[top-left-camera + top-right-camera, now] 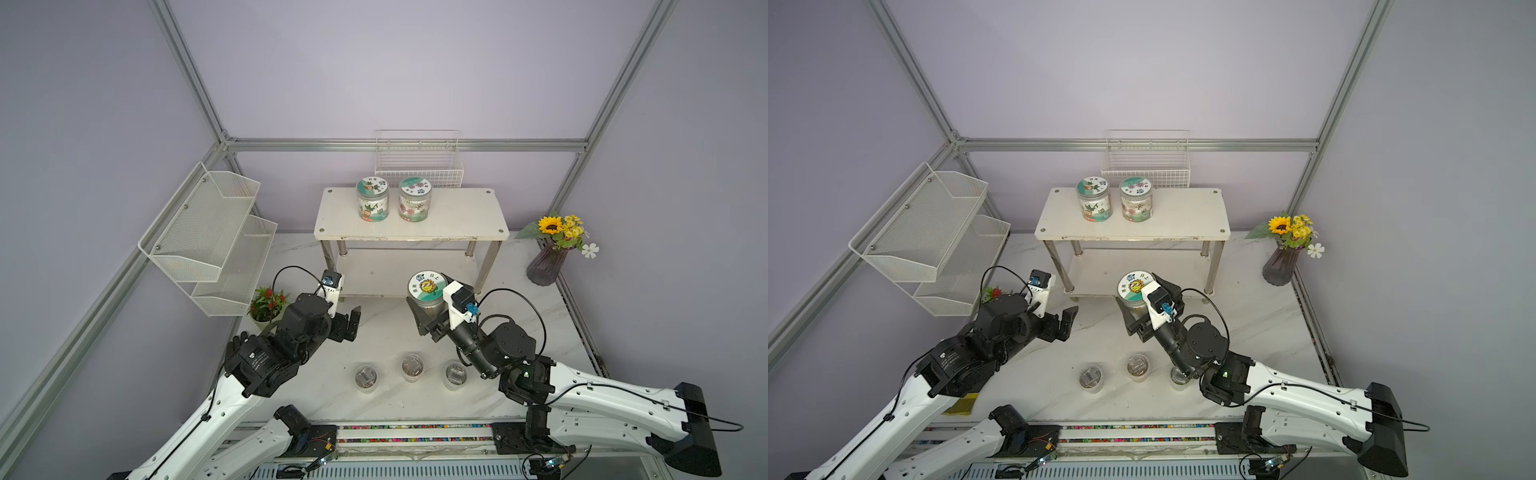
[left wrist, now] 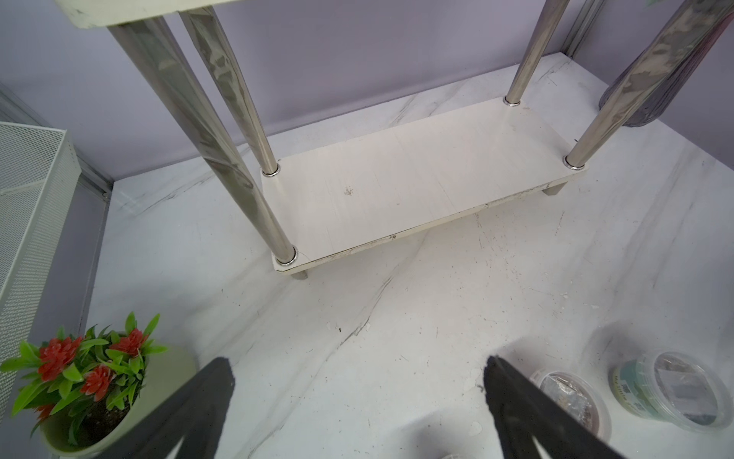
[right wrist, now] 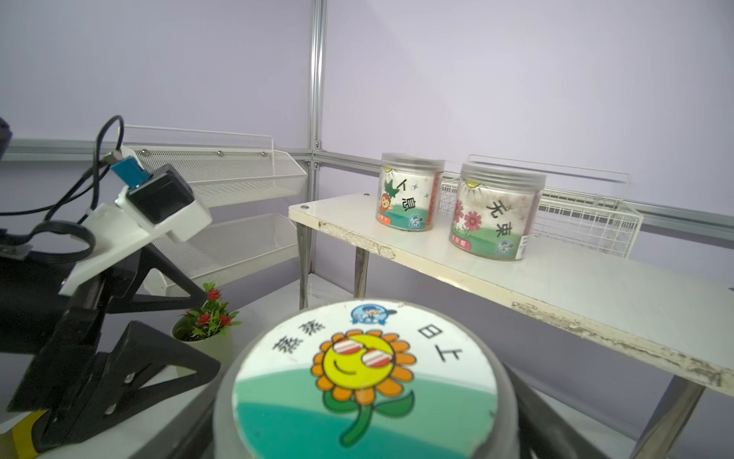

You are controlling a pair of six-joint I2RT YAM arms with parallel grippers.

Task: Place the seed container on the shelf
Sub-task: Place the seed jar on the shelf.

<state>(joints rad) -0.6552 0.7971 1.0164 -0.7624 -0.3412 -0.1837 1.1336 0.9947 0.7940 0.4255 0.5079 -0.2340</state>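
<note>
Pinched between the jaws of my right gripper (image 1: 430, 307) is the seed container (image 1: 427, 286). I hold it by its clear sides just under the lid, so the sunflower label faces up and the jar sits upright. It hangs clear of the table (image 1: 386, 332), in front of the shelf (image 1: 457, 216). In the right wrist view it is lower than the top board's front edge. I judge the side grip is chosen so I can lift over that edge and set the base down flat.

A leaf-labelled jar (image 1: 372, 199) and a flower-labelled jar (image 1: 414, 199) already stand side by side on the left half of the top board. The bare stretch to their right looks like the natural spot for mine.

My left gripper (image 1: 349, 324) hangs with jaws spread wide and nothing between them, off to the left near the potted plant (image 1: 268, 305), which leaves the path to the shelf open. Three tubs (image 1: 412, 365) sit on the table nearer my base, out of the way.
</note>
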